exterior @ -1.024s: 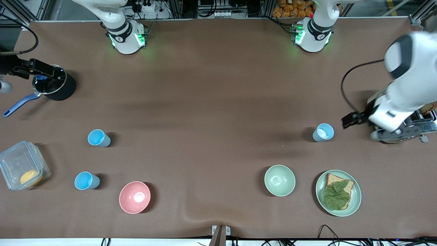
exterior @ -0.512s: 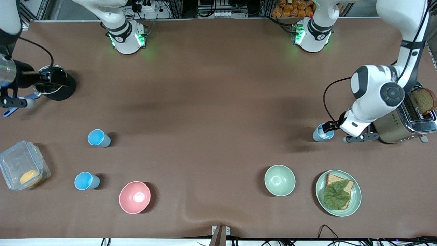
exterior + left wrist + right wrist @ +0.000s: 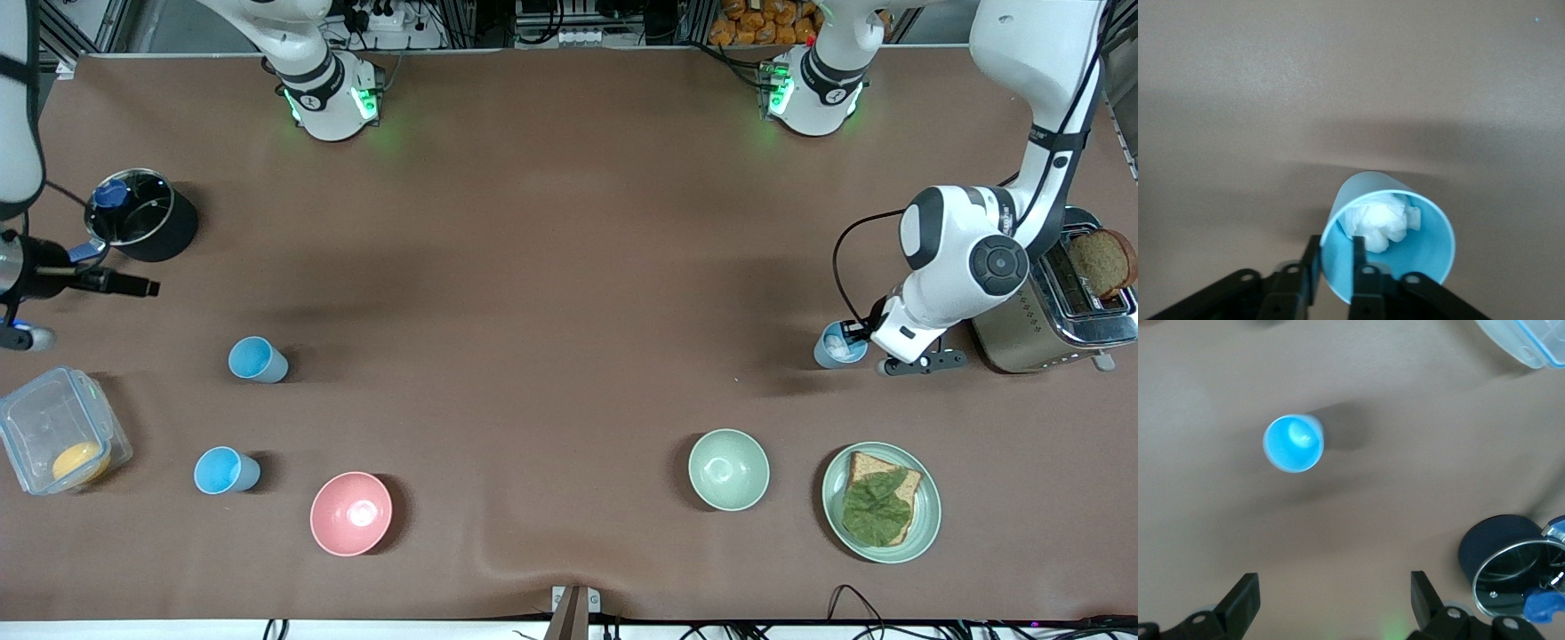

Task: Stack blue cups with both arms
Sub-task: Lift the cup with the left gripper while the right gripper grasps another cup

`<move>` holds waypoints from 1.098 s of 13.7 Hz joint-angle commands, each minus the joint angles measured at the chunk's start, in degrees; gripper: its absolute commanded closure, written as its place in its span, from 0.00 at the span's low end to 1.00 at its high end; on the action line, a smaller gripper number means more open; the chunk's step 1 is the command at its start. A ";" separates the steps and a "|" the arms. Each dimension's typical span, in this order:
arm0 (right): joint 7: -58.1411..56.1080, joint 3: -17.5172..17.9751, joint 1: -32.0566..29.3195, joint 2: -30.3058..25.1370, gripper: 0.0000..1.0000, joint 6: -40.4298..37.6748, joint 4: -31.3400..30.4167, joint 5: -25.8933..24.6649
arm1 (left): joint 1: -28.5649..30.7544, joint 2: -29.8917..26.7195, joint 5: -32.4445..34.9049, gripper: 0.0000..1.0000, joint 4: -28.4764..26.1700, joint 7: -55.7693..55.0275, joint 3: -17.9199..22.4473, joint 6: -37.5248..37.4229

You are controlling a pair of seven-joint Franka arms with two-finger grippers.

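Light-blue plastic tumblers stand upright in three places on the brown table (image 3: 569, 267), none of them nested yet. The paler cup (image 3: 839, 345), with crumpled white paper (image 3: 1381, 223) inside it, stands toward the left arm's end, beside the toaster (image 3: 1053, 311). Two brighter blue cups stand toward the right arm's end: one (image 3: 256, 359) farther from the front camera, the other (image 3: 226, 470) nearer it, close to the pink bowl (image 3: 350, 513).

Thin-walled and tapered, such cups probably weigh next to nothing, flex under a hard squeeze and tip easily; a gentle pinch across the rim wall looks like the safest hold.

That is the hold the left gripper (image 3: 1337, 270) is setting up. The left arm bends down steeply past the toaster, its wrist low beside the paler cup. In the left wrist view one finger sits inside the cup's mouth and the other outside, straddling the wall; the fingers look close to the plastic, but whether they already press it cannot be told.

The right gripper (image 3: 1335, 603) hangs over bare table between the black saucepan (image 3: 142, 227) and the farther bright cup, which shows mouth-up in its wrist view. Its fingers stand wide apart, holding nothing. The paper wad would likely keep another cup from seating fully in the paler one.
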 commanded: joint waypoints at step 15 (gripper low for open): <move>0.41 1.02 3.52 13.50 0.00 20.47 -6.36 -0.52 | -20.29 8.81 1.20 1.00 16.08 -38.23 -16.88 0.22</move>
